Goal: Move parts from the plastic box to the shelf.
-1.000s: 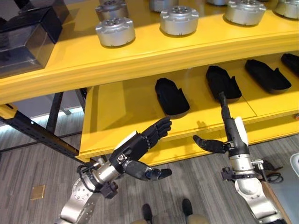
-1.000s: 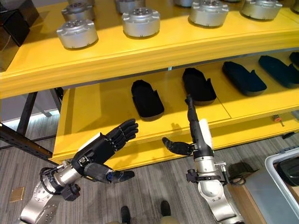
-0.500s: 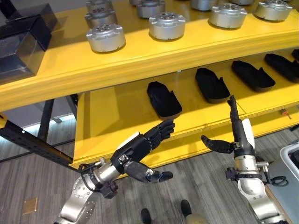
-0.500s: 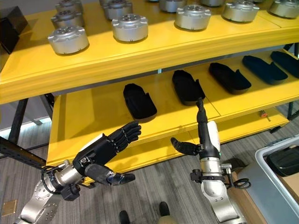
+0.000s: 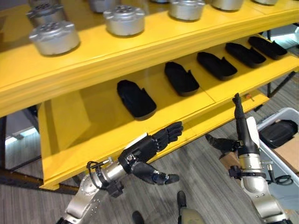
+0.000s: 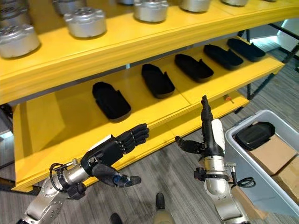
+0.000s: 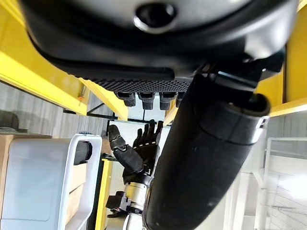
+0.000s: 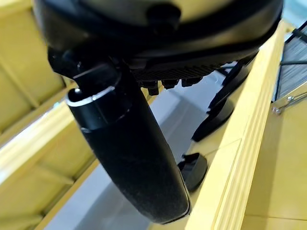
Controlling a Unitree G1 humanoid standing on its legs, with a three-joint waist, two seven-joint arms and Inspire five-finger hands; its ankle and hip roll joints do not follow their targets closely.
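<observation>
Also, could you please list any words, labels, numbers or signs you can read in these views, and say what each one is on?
None: no readable text shows in these views.
Silver round parts on the top shelf: no legible marks.
Black parts on the lower shelf: plain.
Plastic box with cardboard boxes: no print visible.
Left robot hand and right robot hand: no lettering visible.
</observation>
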